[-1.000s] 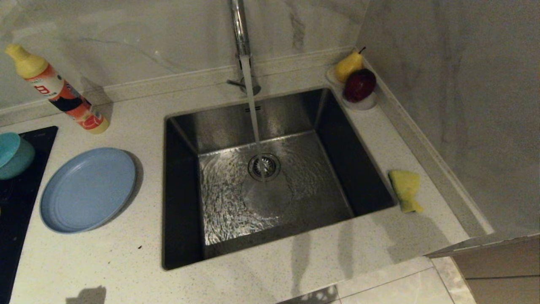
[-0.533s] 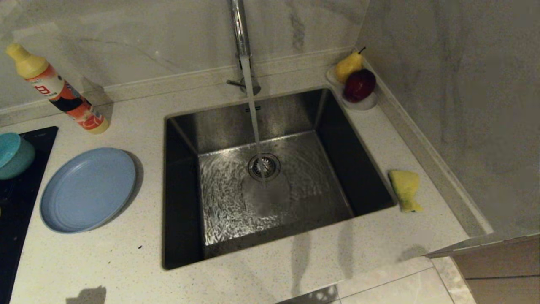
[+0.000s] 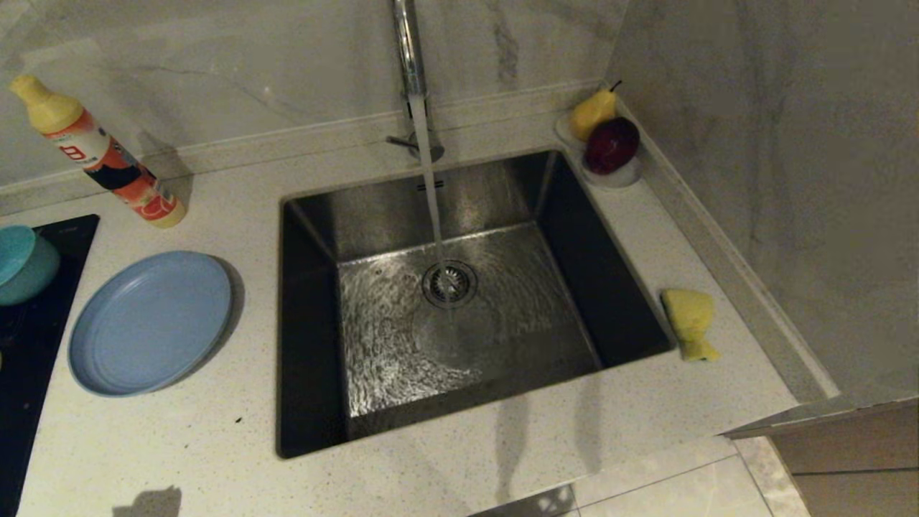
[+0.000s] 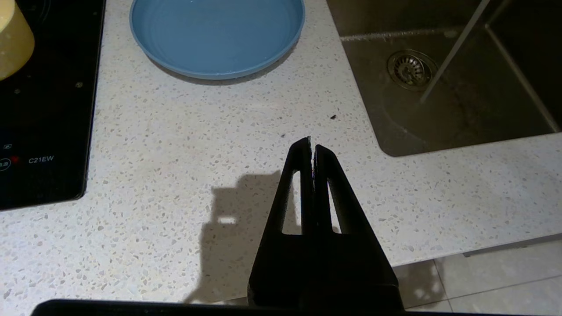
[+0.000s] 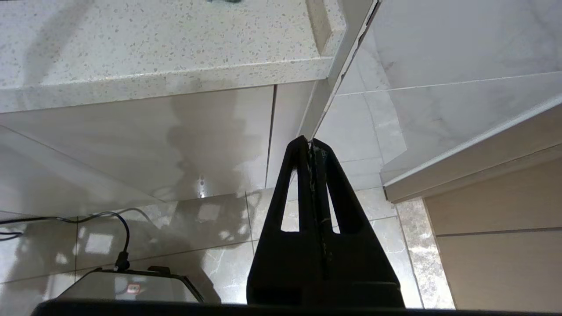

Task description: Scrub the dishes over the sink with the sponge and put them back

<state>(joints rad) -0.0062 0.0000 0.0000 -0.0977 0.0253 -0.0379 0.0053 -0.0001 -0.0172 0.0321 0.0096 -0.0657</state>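
Observation:
The slate-blue plate (image 3: pixel 149 322) (image 4: pixel 217 35) lies on the counter left of the sink (image 3: pixel 359 208) (image 4: pixel 483 109). A teal bowl (image 3: pixel 21 262) sits on the black hob at the far left, and a pale-yellow bowl (image 4: pixel 13 39) shows on the hob in the left wrist view. On the counter right of the sink lies the yellow sponge (image 3: pixel 691 323). Neither arm shows in the head view. My left gripper (image 4: pixel 312 142) hangs shut and empty above the counter's front, short of the plate. My right gripper (image 5: pixel 310 142) is shut and empty, in front of the counter edge, above the height of its top.
Water runs from the chrome tap (image 3: pixel 408 50) onto the drain (image 3: pixel 449 282). A detergent bottle (image 3: pixel 93 151) leans at the back left. A pear (image 3: pixel 594 111) and a red apple (image 3: pixel 612 145) sit in a white dish in the back right corner. The wall (image 3: pixel 790 179) closes the right side.
A shadow on the counter in front of the sponge has shrunk away. Plate, bowl and sponge lie where they were.

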